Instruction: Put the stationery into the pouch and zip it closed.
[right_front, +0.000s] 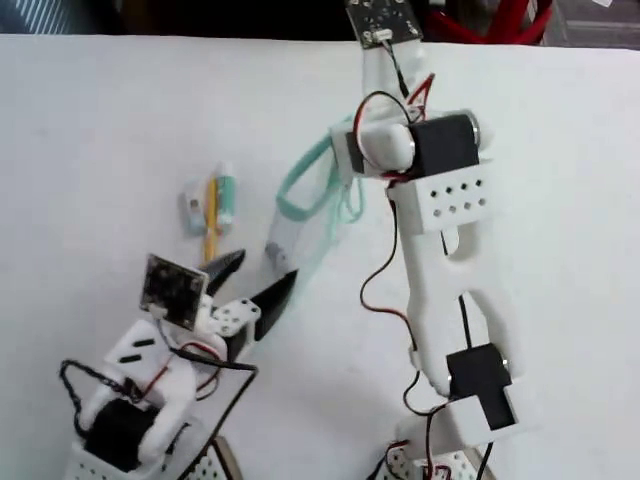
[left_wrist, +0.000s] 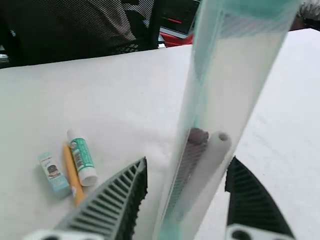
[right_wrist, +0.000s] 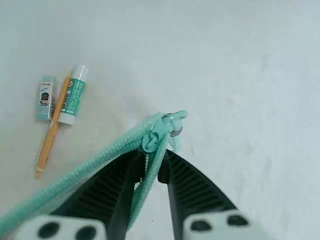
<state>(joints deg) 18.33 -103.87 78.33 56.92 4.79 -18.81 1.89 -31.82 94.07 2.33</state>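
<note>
Right pincer (right_wrist: 152, 167) pinches the clear teal-zippered pouch (right_front: 305, 215), white tube-shaped stick (left_wrist: 214, 150) inside; left pincer (right_front: 266, 266) gapes wide.

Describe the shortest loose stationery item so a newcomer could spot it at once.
On the white table, three items lie together left of the clear pouch in the high view. Farthest from the pouch, beside the orange pencil, is a pale-blue block: short and flat, unlike the round green-and-white tube.
</note>
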